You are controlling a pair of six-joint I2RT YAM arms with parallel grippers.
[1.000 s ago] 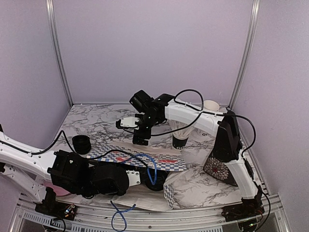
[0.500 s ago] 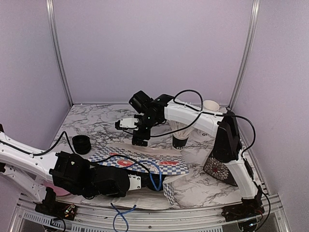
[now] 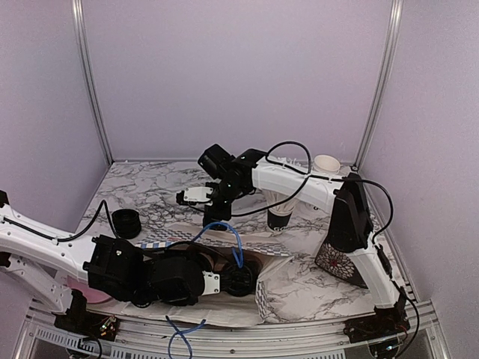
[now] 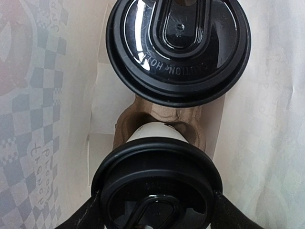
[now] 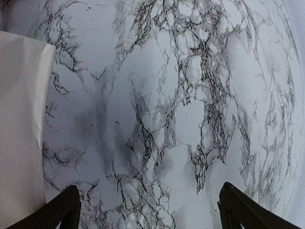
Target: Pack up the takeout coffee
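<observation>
Near cup (image 4: 157, 143) clasped at lid by L gripper (image 4: 155, 210), far cup (image 4: 178, 47) seated beside it in pulp carrier (image 4: 162, 112) inside paper bag (image 4: 267, 119), R gripper (image 5: 150, 210) held wide apart, nothing gripped, above marble table (image 5: 190, 95).

1. Far black lid (image 4: 178, 47), just beyond the near cup (image 4: 152, 136): raised letters "CAUTION: HOT" along the inner ring, upside down from the left wrist.
2. Checkered bag wall (image 4: 28, 143) - two short curved lines of grey lettering low on the left, too faint to read.
3. Standing cup (image 3: 280, 215), top view - print too small to read.
</observation>
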